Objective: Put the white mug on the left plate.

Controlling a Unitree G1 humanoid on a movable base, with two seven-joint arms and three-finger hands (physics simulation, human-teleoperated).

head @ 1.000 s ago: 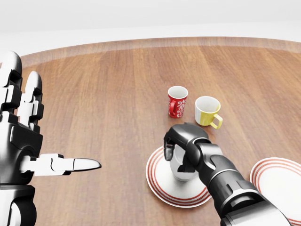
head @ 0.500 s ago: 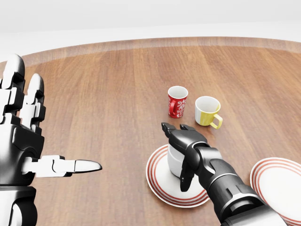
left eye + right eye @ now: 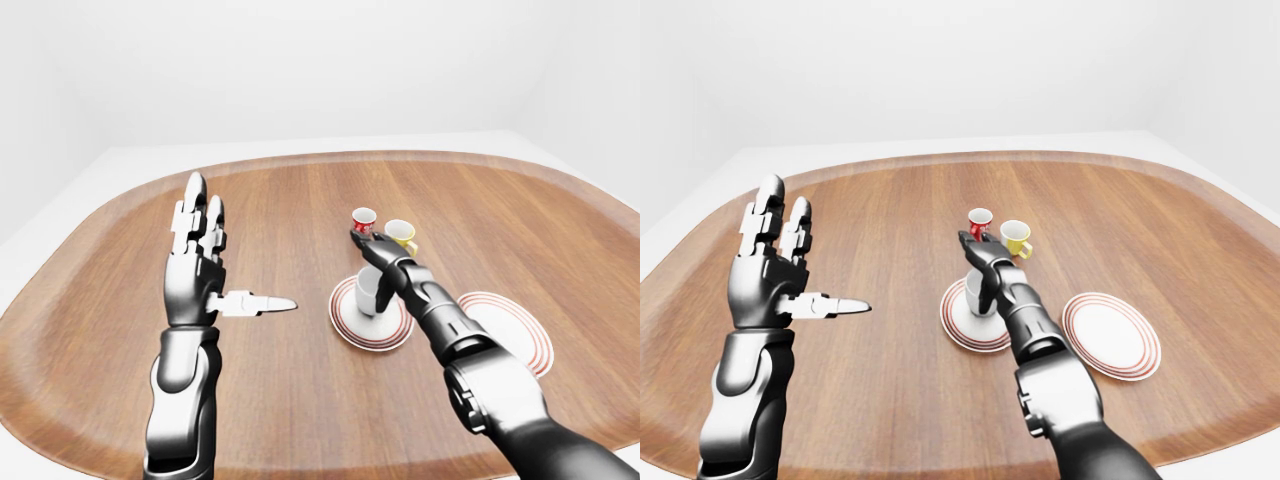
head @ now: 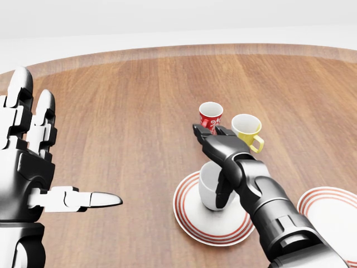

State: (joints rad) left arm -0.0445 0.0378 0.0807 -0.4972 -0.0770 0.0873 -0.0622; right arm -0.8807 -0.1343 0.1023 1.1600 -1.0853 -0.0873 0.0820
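A rounded wooden desk (image 4: 122,111) fills the head view. The white mug (image 4: 208,187) stands upright on the left plate (image 4: 192,219), a white plate with red rings at its rim. The mug's long axis runs straight up, and its open mouth faces upward. Its handle is hidden behind the arm, so which way it points cannot be told.

The right hand (image 4: 215,140) is released, with fingers spread and no grip on anything. It sits just above and beyond the mug's rim, toward the top of the head view, with its dark forearm passing over the mug's right side. One finger hangs down beside the mug's right wall; whether it touches the mug cannot be told.

Just beyond the right hand's fingertips stands a red mug (image 4: 210,116) with a white pattern, upright. Beside that, toward the hand's right, stands a yellow mug (image 4: 246,131), also upright, its handle pointing to the lower right of the view. A second red-ringed plate (image 3: 1110,334) lies well to the right of the arm, apart from the left plate.

The left hand (image 4: 33,167) is raised far to the left of everything, open and holding nothing. Two fingers point up and its thumb (image 4: 83,198) points sideways toward the plates.
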